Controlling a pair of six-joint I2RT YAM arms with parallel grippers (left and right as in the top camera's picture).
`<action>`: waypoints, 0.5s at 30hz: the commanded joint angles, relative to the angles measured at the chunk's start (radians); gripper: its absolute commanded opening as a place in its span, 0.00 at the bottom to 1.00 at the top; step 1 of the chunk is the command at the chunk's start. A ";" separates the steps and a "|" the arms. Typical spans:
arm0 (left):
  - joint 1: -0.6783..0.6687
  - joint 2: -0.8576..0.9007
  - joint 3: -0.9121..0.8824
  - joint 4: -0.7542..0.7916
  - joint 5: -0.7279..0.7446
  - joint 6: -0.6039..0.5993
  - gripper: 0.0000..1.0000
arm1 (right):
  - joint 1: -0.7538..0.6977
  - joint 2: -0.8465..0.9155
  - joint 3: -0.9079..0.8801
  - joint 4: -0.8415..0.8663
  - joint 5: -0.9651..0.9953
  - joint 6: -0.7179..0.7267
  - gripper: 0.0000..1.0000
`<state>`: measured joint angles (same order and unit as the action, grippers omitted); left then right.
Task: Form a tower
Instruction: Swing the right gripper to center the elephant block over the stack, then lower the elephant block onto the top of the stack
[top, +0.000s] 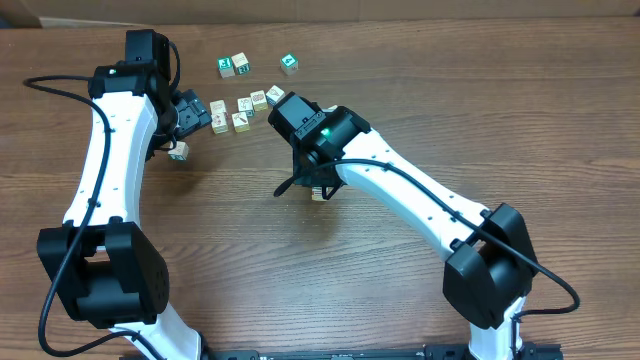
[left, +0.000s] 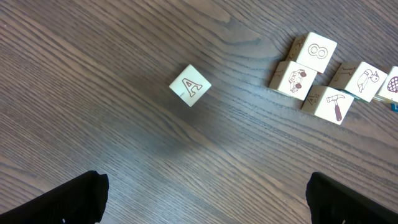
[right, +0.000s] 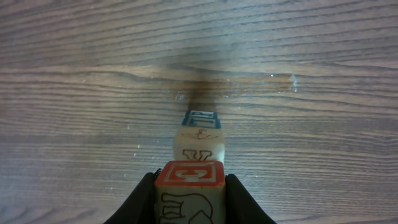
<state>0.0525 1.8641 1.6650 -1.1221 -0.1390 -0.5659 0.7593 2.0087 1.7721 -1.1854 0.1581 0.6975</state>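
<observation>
Pinching a red-sided cube (right: 189, 173) between its fingers, the right claw (right: 191, 194) is poised near the middle of the worktop (top: 200, 260). The tower (right: 200, 134), a narrow column of cream cubes with a teal side face, is seen just beyond the pinched cube, at twelve o'clock from it in the right wrist view. Whether the pinched cube touches the column cannot be told. From overhead, the tower is almost wholly hidden beneath the right claw and its arm.

The left claw (left: 211, 208) is spread wide, with nothing between its fingers, and is placed at about ten o'clock from the tower. A lettered cube (left: 190, 85) lies alone on the wood at twelve o'clock from that claw in its own view. A cluster of cubes (left: 292, 79), some touching, is found at two o'clock; a hammer, a bird and a figure eight can be made out on them. From overhead, this cluster lies between the left claw and the right arm's wrist. Three more cubes (top: 241, 64) are set apart at eleven o'clock from the tower, toward the far edge.
</observation>
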 joint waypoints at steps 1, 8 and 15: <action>0.000 -0.016 0.013 0.001 0.002 0.012 1.00 | 0.003 0.002 -0.006 0.004 0.032 0.022 0.21; 0.000 -0.016 0.013 0.001 0.002 0.012 1.00 | 0.003 0.002 -0.006 0.005 0.033 0.038 0.21; 0.000 -0.016 0.013 0.001 0.002 0.013 0.99 | 0.003 0.002 -0.006 0.005 0.033 0.054 0.21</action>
<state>0.0525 1.8641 1.6650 -1.1221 -0.1390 -0.5659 0.7593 2.0090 1.7721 -1.1851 0.1734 0.7296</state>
